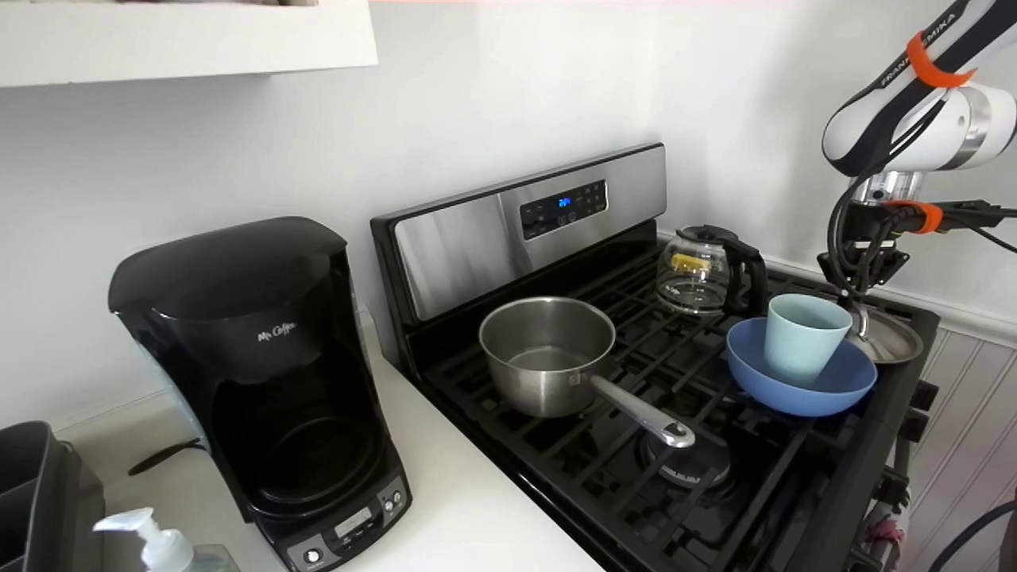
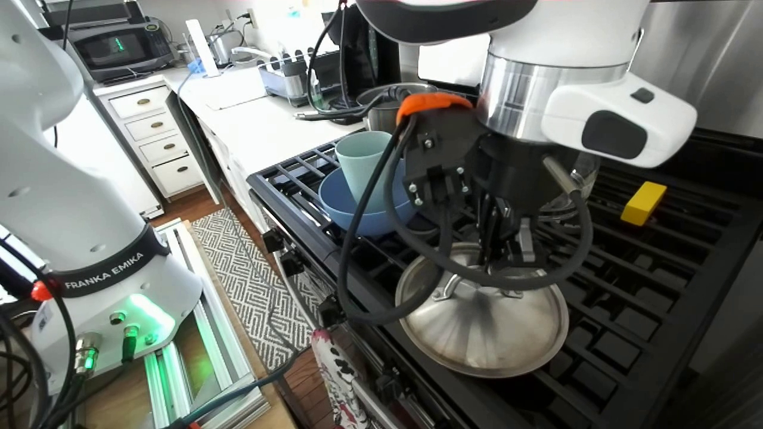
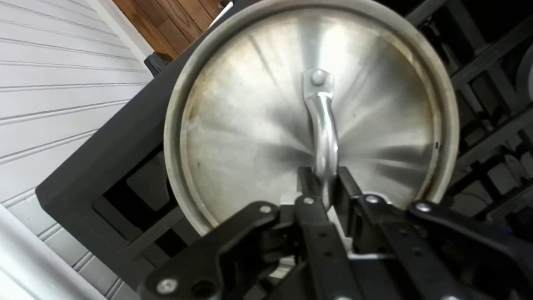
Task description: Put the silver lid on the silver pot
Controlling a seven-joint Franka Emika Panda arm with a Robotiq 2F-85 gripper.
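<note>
We've got the gripper (image 3: 326, 175) clasping the arched handle (image 3: 324, 125) of our one silver lid (image 3: 250, 133), one of two fingers (image 3: 307, 183) on either side! In an exterior view that lid is at the far right of the stove (image 1: 453, 254), just beyond one blue bowl (image 1: 751, 375) cradling one tilted cup (image 1: 801, 338). Over left we count one silver pot (image 1: 536, 381), long handle (image 1: 639, 407) pointing near and right. Farther back, one glass carafe (image 1: 691, 287); on the left counter (image 1: 477, 492), one black coffee maker (image 1: 230, 278).

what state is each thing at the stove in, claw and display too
silver pot: upright, uncovered
silver lid: off the pot, handle up
claw: closed on that handle
blue bowl: upright, holding the cup
cup: mouth up
glass carafe: upright
yellow block: lying flat
stove display: lit blue
</note>
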